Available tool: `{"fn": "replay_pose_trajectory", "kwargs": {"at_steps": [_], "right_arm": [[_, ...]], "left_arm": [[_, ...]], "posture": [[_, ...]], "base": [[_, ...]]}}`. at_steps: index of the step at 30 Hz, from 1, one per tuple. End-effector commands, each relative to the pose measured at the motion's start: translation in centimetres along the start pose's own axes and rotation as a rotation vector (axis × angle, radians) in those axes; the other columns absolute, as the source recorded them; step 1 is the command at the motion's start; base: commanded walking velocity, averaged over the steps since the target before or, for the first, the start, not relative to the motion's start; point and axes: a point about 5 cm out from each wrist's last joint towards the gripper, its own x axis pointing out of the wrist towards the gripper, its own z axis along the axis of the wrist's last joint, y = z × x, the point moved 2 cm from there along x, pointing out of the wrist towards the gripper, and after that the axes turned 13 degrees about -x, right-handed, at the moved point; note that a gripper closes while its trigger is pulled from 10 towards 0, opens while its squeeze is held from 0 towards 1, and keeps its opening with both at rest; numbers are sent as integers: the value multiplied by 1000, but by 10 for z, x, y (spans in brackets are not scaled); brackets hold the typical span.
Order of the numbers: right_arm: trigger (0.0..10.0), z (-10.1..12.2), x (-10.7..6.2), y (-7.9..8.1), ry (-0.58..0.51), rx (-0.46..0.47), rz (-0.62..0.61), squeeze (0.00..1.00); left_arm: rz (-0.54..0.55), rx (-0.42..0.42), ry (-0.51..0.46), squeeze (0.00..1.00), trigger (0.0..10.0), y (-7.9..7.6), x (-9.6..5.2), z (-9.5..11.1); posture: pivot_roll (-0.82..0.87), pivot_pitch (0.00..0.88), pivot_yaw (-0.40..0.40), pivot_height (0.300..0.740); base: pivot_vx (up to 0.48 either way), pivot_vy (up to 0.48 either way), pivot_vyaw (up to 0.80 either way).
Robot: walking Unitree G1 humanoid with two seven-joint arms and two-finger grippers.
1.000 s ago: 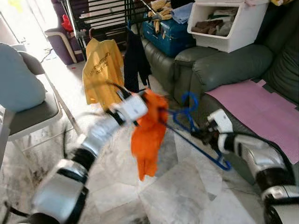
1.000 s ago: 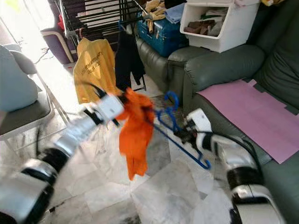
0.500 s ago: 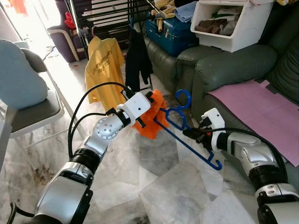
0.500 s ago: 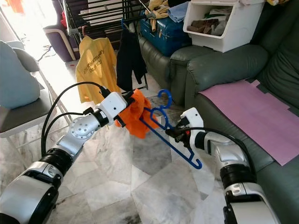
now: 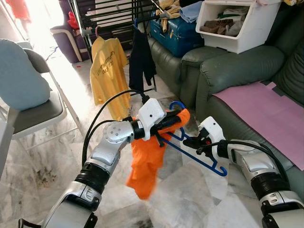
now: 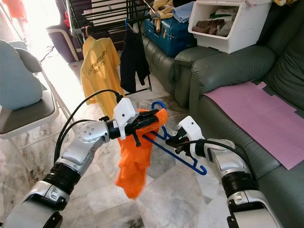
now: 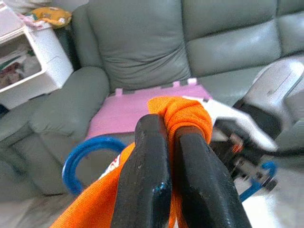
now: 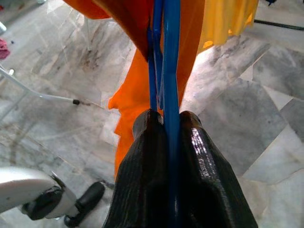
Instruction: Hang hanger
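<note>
Blue hanger (image 5: 197,154) mid-air over the floor, long axis slanting near-right to far-left, hook far. Orange shirt (image 5: 147,161) draped on its left end. Drying rack (image 5: 114,19) far, sofa (image 5: 228,71) right. Right gripper (image 8: 164,128) clamps hanger; left gripper (image 7: 173,142) pinches shirt.

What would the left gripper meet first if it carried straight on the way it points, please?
Probably the right gripper, which holds the blue hanger. The left gripper, shut on the orange garment, points toward it, though depth is unclear.
</note>
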Motion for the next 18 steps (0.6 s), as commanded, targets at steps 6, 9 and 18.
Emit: {"fn": "replay_pose_trajectory", "kwargs": {"at_steps": [6,9,18], "right_arm": [[10000,-2,0,12,-17,-38,62,0],[10000,-8,-6,7,6,-19,31,0],[10000,-38,-38,-15,118,78,-76,0]], "left_arm": [[315,-20,-105,0,10000,47,-14,28],[480,-5,-106,0,10000,71,-30,30],[721,71,-77,0,10000,104,-71,27]], "posture": [[-180,0,74,740],[-180,0,74,740],[-191,0,74,740]], "base": [[0,0,0],[0,0,0],[0,0,0]]}}
